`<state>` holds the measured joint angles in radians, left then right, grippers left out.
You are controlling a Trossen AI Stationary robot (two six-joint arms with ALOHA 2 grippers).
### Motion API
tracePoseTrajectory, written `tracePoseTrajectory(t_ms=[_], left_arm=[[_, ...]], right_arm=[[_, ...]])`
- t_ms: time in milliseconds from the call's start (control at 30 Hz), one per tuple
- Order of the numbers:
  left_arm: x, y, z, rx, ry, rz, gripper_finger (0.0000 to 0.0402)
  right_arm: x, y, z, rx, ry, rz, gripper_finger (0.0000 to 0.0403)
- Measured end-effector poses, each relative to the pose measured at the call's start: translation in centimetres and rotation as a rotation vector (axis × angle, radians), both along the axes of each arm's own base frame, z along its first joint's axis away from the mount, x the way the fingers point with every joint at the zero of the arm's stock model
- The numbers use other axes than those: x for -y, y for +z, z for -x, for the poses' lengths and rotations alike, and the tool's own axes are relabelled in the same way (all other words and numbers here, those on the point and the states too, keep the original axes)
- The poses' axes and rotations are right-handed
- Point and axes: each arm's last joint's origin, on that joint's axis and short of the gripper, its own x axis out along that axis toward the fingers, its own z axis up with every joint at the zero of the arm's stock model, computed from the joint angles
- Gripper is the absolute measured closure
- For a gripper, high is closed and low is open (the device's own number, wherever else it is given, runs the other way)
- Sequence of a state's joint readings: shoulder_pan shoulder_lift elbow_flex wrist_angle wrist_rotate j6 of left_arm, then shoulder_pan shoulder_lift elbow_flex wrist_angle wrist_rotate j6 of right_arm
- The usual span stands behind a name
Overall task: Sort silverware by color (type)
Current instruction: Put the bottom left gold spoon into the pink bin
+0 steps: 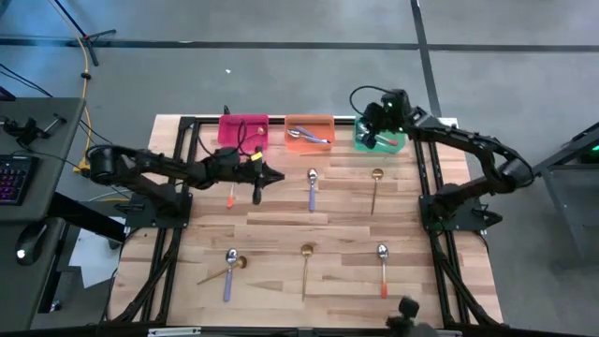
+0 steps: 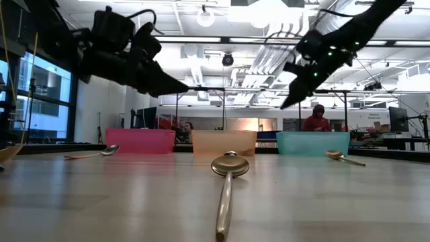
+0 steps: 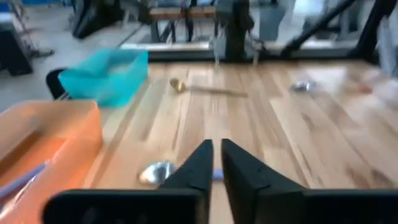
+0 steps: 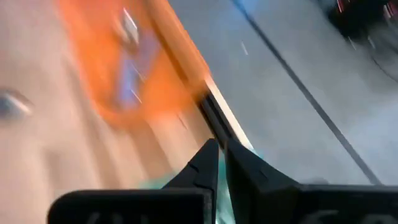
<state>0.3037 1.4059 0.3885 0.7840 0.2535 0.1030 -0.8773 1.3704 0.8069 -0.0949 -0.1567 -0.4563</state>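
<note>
three bins stood along the table's far edge: pink bin (image 1: 243,126), orange bin (image 1: 309,132), teal bin (image 1: 378,140). seven spoons lay loose on the table (image 1: 281,234); purple-handled ones were in the orange bin. left gripper (image 1: 271,177) hovered in front of the pink bin, jaws almost together, empty. right gripper (image 1: 367,135) hung over the teal bin, jaws nearly pressed together, empty. step judged: between picks. next move called for spreading the left jaws and descending on the orange spoon (image 1: 230,197) beside it.

Open-plan lab or workshop — exposed ceiling ducts (image 2: 269,54), strip lights, desk keyboard (image 1: 11,176), person (image 2: 316,118) at benches
</note>
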Motion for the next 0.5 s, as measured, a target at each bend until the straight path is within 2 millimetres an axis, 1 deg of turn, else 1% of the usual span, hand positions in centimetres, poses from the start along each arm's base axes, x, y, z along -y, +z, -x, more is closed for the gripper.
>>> tracePoseTrajectory(t_ms=[33, 100, 200, 300, 400, 500], left_arm=[[0.5, 0.1, 0.1, -0.027, 0.007, -0.007, 0.0392], [1.5, 0.4, 0.5, -0.080, 0.012, -0.012, 0.0397], [3.4, 0.9, 0.9, -0.216, 0.010, 0.012, 0.0395], [5.5, 1.6, 1.3, -0.371, 0.045, 0.016, 0.0400], [7.8, 2.6, 1.6, -0.502, 0.093, 0.037, 0.0400], [10.2, 3.7, 2.0, -0.596, 0.103, 0.120, 0.0392]], right_arm=[[-0.4, -0.1, 0.0, 0.066, 0.031, -0.002, 0.0393], [-1.5, -0.8, -0.2, 0.177, 0.082, -0.001, 0.0399], [-3.4, -1.8, -0.8, 0.302, 0.141, 0.041, 0.0400], [-5.2, -2.2, -1.6, 0.405, 0.202, 0.084, 0.0400], [-6.5, -2.0, -2.5, 0.465, 0.259, 0.099, 0.0402], [-7.5, -1.8, -3.2, 0.474, 0.307, 0.096, 0.0402]])
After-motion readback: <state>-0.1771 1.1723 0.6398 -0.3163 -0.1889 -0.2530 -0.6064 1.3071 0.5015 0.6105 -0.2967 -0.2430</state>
